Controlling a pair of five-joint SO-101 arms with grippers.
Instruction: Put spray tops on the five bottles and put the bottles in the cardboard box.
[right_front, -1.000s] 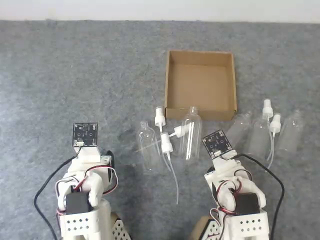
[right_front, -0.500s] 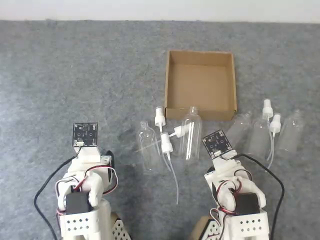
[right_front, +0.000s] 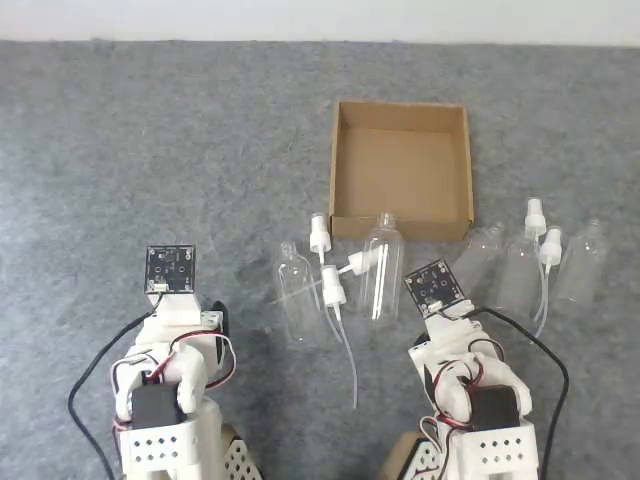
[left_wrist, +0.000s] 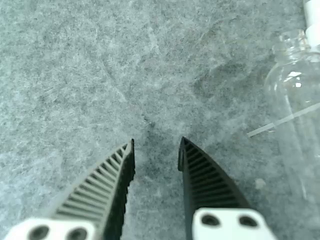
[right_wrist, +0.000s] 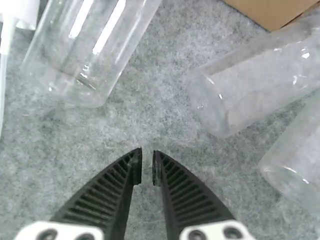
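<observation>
Several clear empty bottles lie on the grey carpet in front of the cardboard box (right_front: 400, 170): one (right_front: 296, 295) at the left, one (right_front: 381, 265) in the middle, and three at the right (right_front: 478, 255), (right_front: 520, 270), (right_front: 582, 262). White spray tops with tubes lie loose among them (right_front: 320, 235), (right_front: 333, 285), (right_front: 362, 262), (right_front: 535, 215), (right_front: 550, 245). My left gripper (left_wrist: 156, 150) hangs slightly open over bare carpet beside a bottle (left_wrist: 300, 115). My right gripper (right_wrist: 145, 160) is shut and empty, just short of two bottles (right_wrist: 85, 45), (right_wrist: 260, 85).
Both arms (right_front: 170, 300), (right_front: 440, 300) stand at the near edge of the table. The box is open-topped with nothing in it, and its corner (right_wrist: 270, 10) shows beyond the right gripper. Bare carpet stretches left of the box.
</observation>
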